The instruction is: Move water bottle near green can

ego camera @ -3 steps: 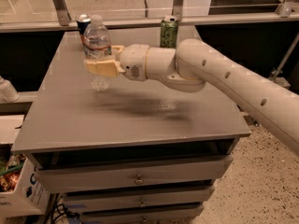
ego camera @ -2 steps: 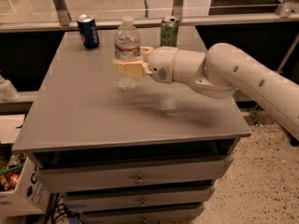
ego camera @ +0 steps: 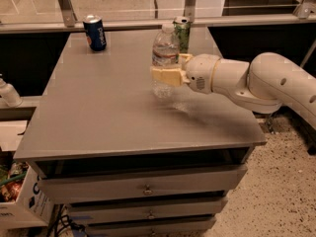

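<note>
Carried rightward since a second ago, your clear ribbed plastic water bottle (ego camera: 164,53) stands upright just before the green soda can (ego camera: 182,34). The cream gripper (ego camera: 165,76) has its jaws clamped round the bottle's middle. You're close to release.

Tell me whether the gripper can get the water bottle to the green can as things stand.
Probably yes. The gripper is shut on the water bottle just in front of the green can, and nothing stands between them; the blue can sits far off at the table's back left.
</note>
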You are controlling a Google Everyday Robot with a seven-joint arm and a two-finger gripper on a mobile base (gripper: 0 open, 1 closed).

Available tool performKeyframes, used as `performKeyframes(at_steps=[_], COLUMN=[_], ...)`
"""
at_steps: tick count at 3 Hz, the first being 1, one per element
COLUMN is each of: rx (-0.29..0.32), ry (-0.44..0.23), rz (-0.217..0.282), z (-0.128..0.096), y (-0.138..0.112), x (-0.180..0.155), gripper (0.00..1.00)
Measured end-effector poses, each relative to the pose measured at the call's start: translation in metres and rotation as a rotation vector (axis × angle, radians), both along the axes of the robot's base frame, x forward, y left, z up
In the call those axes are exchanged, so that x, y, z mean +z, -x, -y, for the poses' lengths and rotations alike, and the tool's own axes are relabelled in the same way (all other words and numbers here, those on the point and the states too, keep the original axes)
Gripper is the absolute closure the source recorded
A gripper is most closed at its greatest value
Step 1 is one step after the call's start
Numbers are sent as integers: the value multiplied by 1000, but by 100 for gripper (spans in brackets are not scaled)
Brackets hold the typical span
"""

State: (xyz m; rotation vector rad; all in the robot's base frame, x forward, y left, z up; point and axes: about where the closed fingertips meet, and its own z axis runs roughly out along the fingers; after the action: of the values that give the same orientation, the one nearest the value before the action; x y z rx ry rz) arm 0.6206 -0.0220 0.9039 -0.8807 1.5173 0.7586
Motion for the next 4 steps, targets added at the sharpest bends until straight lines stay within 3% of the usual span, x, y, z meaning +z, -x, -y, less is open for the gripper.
performKeyframes(at_steps=[1, 3, 4], rx=[-48, -237, -297], ry=[11, 33, 43], rz=[30, 126, 164], z=[18, 91, 118], y=[-21, -88, -115], x=[4, 20, 32], gripper=[100, 100, 100])
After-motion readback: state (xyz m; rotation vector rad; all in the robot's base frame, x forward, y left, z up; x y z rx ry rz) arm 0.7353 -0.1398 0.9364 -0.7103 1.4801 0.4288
